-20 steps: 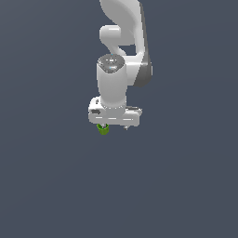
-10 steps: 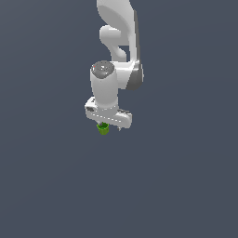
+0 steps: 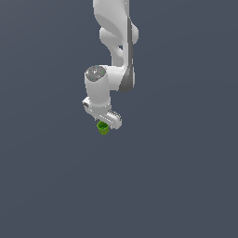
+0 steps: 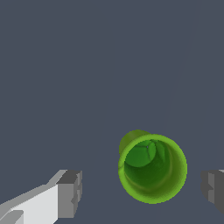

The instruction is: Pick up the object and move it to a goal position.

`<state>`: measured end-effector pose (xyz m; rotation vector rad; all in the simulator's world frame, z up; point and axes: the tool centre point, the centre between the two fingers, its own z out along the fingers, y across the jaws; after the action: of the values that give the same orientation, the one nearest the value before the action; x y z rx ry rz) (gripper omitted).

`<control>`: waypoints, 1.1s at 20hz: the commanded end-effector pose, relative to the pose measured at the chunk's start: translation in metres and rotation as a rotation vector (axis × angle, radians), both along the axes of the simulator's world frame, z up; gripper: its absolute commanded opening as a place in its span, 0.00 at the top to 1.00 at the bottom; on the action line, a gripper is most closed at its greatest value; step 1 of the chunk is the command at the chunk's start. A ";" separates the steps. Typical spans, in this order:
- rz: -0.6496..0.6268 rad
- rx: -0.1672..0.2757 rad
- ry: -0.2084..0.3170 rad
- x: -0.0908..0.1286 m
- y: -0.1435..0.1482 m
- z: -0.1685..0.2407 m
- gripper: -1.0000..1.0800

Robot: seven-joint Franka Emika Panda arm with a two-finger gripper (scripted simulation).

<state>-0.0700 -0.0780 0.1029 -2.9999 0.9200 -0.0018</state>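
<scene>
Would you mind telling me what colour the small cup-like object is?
Bright green, darker green inside; the wrist view shows the object best.

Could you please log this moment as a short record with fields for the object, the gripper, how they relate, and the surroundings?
object: green cup-shaped object, hollow, its open mouth facing the wrist camera
gripper: gripper open, both fingers apart from the object
relation: object lies between the fingers, nearer one side, with a gap on each
exterior view: object directly below the white hand
surroundings: plain dark grey; no goal marker visible
</scene>
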 end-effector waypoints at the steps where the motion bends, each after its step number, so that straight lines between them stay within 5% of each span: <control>1: -0.047 -0.001 0.001 -0.007 -0.005 -0.005 0.04; 22: -0.096 -0.003 0.003 -0.016 -0.010 -0.053 0.04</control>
<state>-0.0863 -0.0886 0.0555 -2.9564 1.0640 0.0014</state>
